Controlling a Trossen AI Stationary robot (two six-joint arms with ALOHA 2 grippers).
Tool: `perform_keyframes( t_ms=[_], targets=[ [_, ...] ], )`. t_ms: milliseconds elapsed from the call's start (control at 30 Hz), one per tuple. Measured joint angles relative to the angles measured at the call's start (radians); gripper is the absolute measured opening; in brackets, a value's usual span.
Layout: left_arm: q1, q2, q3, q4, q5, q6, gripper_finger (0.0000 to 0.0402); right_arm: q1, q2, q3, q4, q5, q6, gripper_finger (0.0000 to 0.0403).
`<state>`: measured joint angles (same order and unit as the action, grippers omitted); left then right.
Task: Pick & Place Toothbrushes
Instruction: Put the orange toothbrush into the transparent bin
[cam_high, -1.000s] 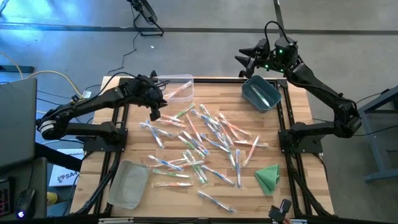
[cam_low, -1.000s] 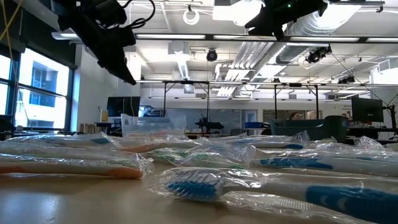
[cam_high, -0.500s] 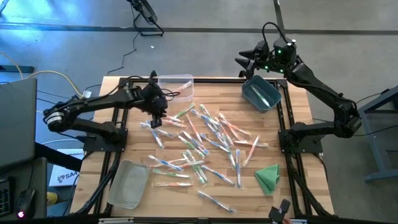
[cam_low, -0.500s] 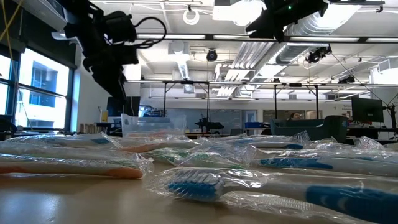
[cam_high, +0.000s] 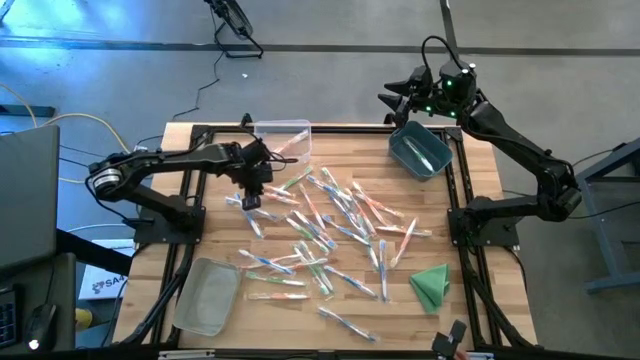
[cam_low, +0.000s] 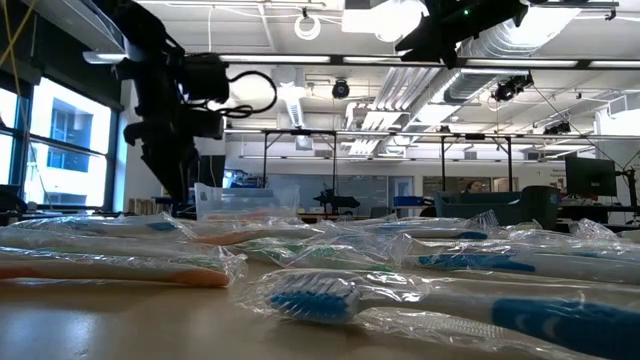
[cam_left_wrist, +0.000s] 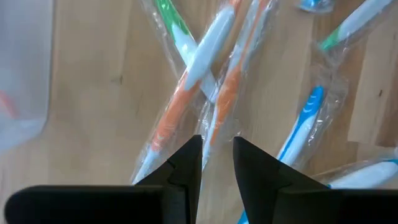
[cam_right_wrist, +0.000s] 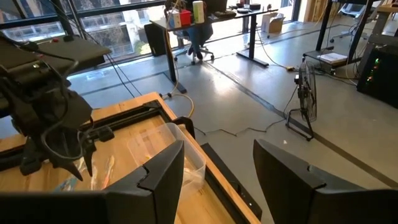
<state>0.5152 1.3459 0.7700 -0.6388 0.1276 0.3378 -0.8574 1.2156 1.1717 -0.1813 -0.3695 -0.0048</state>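
Many toothbrushes (cam_high: 330, 225) in clear wrappers lie scattered flat on the middle of the wooden table. They fill the foreground of the low view (cam_low: 400, 290). My left gripper (cam_high: 252, 195) points down over the left side of the pile, close to the table (cam_low: 170, 200). It is open by a narrow gap (cam_left_wrist: 217, 146), with its fingertips on either side of an orange-and-white toothbrush (cam_left_wrist: 227, 93). My right gripper (cam_high: 392, 97) waits part open (cam_right_wrist: 217, 177), high above the table's far right corner. My left gripper comes from above, pointing down, its fingertips (cam_left_wrist: 189, 152) across the orange-and-white toothbrush's wrapped handle (cam_left_wrist: 214, 127), which lies flat on the table. I cannot tell whether the fingers touch it.
A clear bin (cam_high: 282, 138) holding a few toothbrushes stands at the far left. A teal bin (cam_high: 420, 150) stands at the far right, and another clear bin (cam_high: 208, 295) at the near left. A folded green cloth (cam_high: 432, 285) lies near right.
My left gripper has gone down from high above the table to just over the left side of the toothbrush pile, and has turned until its fingers point straight down. The toothbrushes have not moved.
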Motion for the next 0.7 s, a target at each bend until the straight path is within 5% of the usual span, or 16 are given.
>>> perform_keyframes(
  t_ms=[700],
  targets=[
    [0.0,0.149,0.0,0.026,-0.061,-0.002,0.0088,0.0,0.0,0.0,-0.001,0.0,0.0,0.0185]
  ],
)
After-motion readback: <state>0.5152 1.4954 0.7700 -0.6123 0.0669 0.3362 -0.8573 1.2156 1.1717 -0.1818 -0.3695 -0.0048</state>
